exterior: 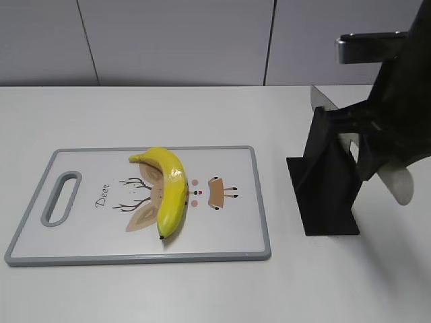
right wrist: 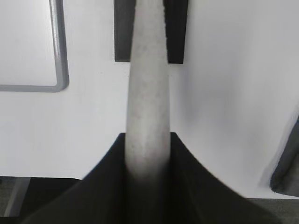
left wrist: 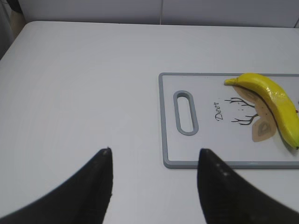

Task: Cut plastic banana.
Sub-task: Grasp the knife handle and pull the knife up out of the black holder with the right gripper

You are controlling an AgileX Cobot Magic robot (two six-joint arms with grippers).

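Banana-cutting has not begun, as far as I can judge: the fruit lies whole, with no cut showing.

Largest is the white desk (exterior: 135, 114) that carries everything. On its left part lies a white cutting board (exterior: 81, 235) with a grey rim, a slot handle at its left end and a deer drawing with the word "Deer".

To the right of the board, apart from it, stands a black knife stand (exterior: 323, 182) on a flat black base.

My right hand (right wrist: 147, 154) is closed around a pale grey knife handle (right wrist: 147, 93), seen from my wrist as a long rounded bar between the two dark fingers, just above the stand. From outside, a grey blade shows by the stand, so the knife seems to be at the stand, well apart from the fruit.

My left hand (left wrist: 154, 158) hovers open over bare desk, left of the board, holding nothing.

Smallest is the plastic banana (exterior: 170, 188), glossy yellow and curved, lying across the deer drawing near the board's middle.

Left to do: carry the knife over and press it through the fruit.
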